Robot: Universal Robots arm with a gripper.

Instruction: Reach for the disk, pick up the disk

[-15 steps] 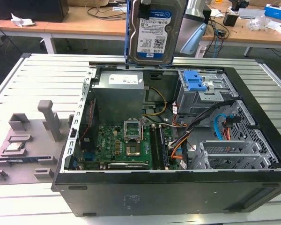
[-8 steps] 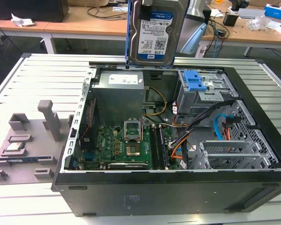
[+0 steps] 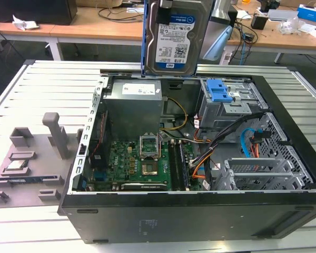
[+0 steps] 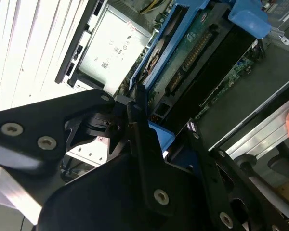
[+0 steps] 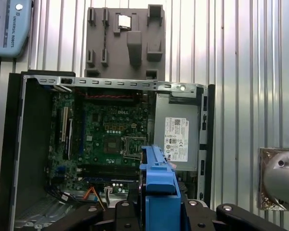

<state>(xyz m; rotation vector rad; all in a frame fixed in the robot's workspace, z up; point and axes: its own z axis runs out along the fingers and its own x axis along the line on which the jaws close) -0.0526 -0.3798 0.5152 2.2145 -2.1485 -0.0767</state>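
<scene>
The disk [image 3: 174, 37] is upright in the air above the open case [image 3: 189, 224]. Its long axis is vertical and its label faces the exterior view. My end effector [image 5: 159, 211] grips its blue rails. The case lies on the counter [image 3: 42, 84].

Matte black angular jaws and linkage plates [image 4: 62, 130] with silver screws [image 4: 46, 142].

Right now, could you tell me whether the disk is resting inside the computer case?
No, in the exterior view the disk hangs upright in the air above the far wall of the open case.
</scene>
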